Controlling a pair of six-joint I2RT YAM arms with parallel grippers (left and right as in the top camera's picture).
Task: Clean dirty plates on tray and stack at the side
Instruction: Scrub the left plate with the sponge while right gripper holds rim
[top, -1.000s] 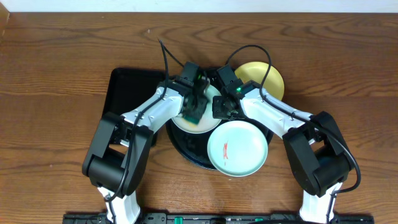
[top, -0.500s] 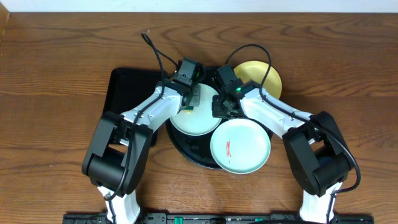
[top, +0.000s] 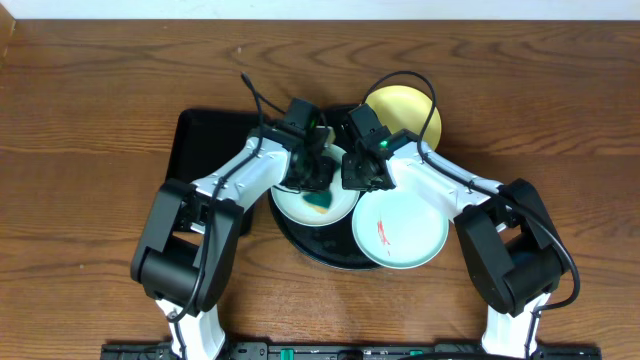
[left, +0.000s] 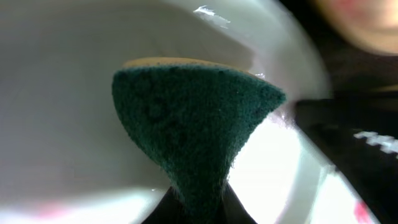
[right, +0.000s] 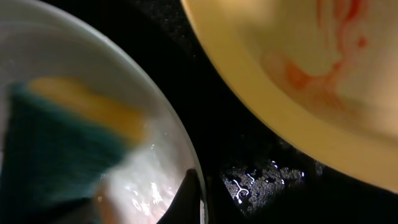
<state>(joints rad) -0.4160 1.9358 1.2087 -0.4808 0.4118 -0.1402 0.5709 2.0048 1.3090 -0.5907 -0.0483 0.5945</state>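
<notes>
At the far left, a rectangular tray (top: 205, 148) lies on the wooden worktop (top: 90, 120), its right edge hidden under the left arm. At its 3 o'clock sits the round tray (top: 318, 252). Only the tray's 6 to 8 o'clock rim shows bare; plates and both arms cover the rest.

The left fingers (top: 318, 180) are clamped on a green-and-yellow sponge (top: 320, 201). The sponge is pressed down onto the left mint plate (top: 295, 206), which lies at about 10 o'clock on the round tray. From the left wrist, the sponge's green face fills the middle of the picture against the pale plate. Everything there is blurred, so I cannot tell whether any smear remains on that plate.

The right fingers (top: 360, 172) are closed on the same plate's rim at its 2 o'clock. From the right wrist, the rim runs straight into the pinched fingers.

The smeared mint plate (top: 402, 228) is at the tray's 4 o'clock, hanging out past the rim, with a thin red streak near its middle. It is just beside the right fingers at their 5 o'clock, not held.

The yellow plate (top: 405, 112) is at the tray's 1 o'clock. Its lower left is hidden by the right arm. Blurred red marks show on it from the right wrist.
</notes>
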